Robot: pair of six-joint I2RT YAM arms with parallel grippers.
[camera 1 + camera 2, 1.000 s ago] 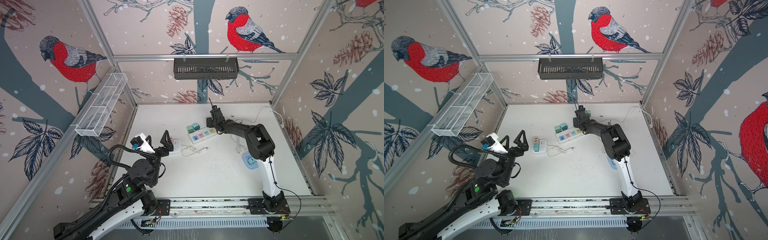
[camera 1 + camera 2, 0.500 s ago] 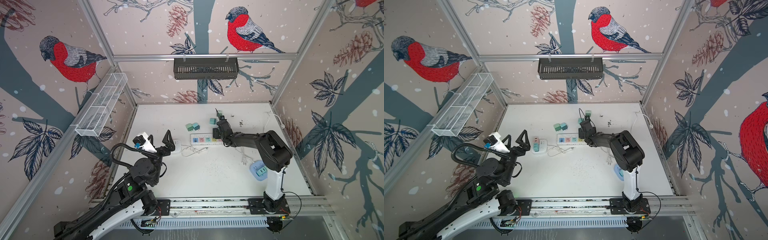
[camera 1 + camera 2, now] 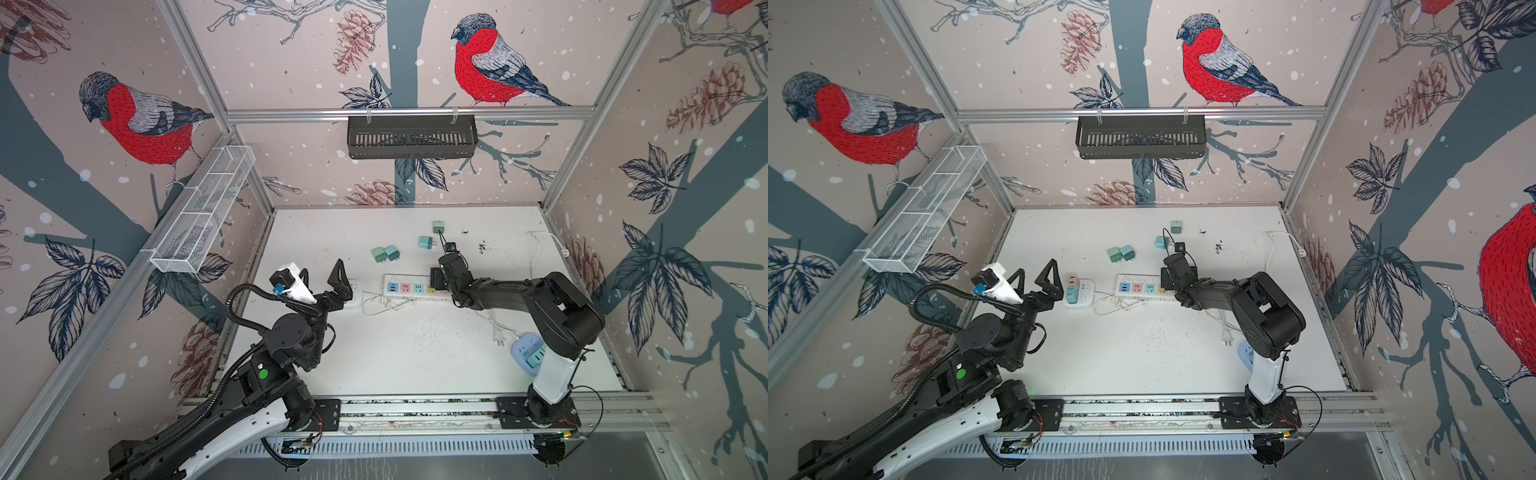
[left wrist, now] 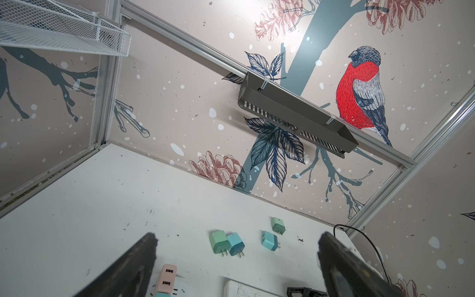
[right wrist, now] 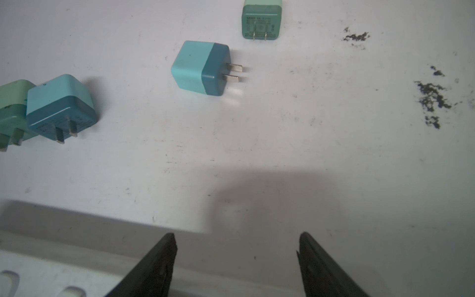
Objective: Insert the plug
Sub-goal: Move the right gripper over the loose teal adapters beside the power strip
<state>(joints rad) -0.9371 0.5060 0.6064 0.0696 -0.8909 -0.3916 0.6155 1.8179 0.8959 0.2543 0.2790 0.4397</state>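
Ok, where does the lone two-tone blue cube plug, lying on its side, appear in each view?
In a top view: two-tone blue cube plug, far middle of table.
In a top view: same spot, beyond the right arm.
Left wrist: between the green-and-blue plug pair and dark green cube plug.
Right wrist: likewise, prongs pointing away from the pair.
Shared landmark: the dark green cube plug.

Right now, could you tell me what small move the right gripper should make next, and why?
Probably ease the right gripper forward toward the two-tone blue cube plug. Its jaws stand open and empty above the far edge of the white power strip, and that plug lies loose on its side, almost straight ahead.
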